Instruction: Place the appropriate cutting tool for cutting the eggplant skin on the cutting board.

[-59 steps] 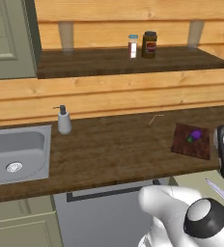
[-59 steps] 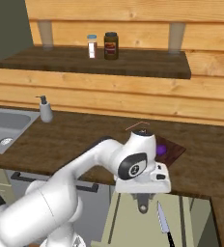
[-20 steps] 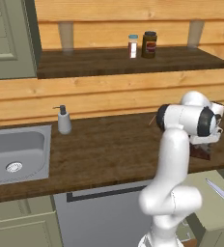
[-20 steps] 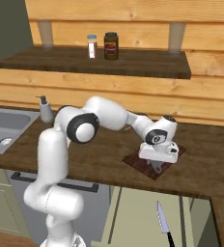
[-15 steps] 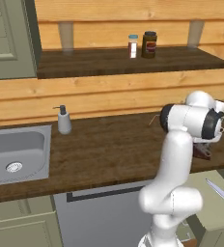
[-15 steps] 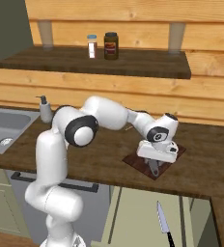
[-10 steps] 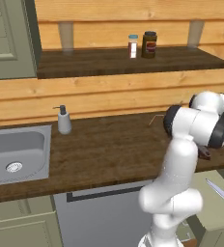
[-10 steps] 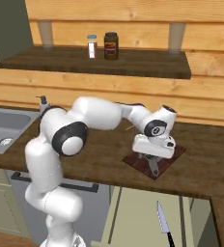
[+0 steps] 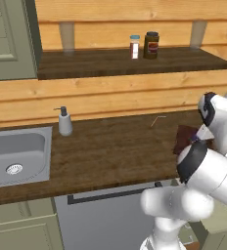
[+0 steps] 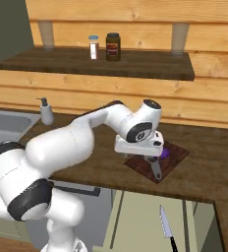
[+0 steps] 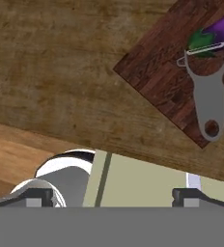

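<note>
A grey peeler (image 11: 208, 102) lies flat on the dark reddish-brown cutting board (image 11: 157, 72), its blade end beside the green stem of the purple eggplant (image 11: 222, 23). My gripper (image 11: 114, 195) is open with nothing between its fingertips, hanging over the counter's front edge, off the board's corner. From the right base view the gripper (image 10: 146, 158) hovers just above the board's (image 10: 176, 156) left corner, with the peeler (image 10: 156, 170) in front of it and the eggplant (image 10: 164, 153) to its right. The arm hides most of the board (image 9: 185, 137) in the left base view.
A kitchen knife (image 10: 166, 227) shows below the counter in front of the cabinet. A soap dispenser (image 10: 46, 111) and a sink (image 9: 12, 156) are at the left. The wall shelf carries a jar (image 10: 113, 47) and a shaker (image 10: 93, 47).
The peeler has been let go and now rests on the board by the eggplant. The hand has shifted left and back off it, and the arm has folded in.
</note>
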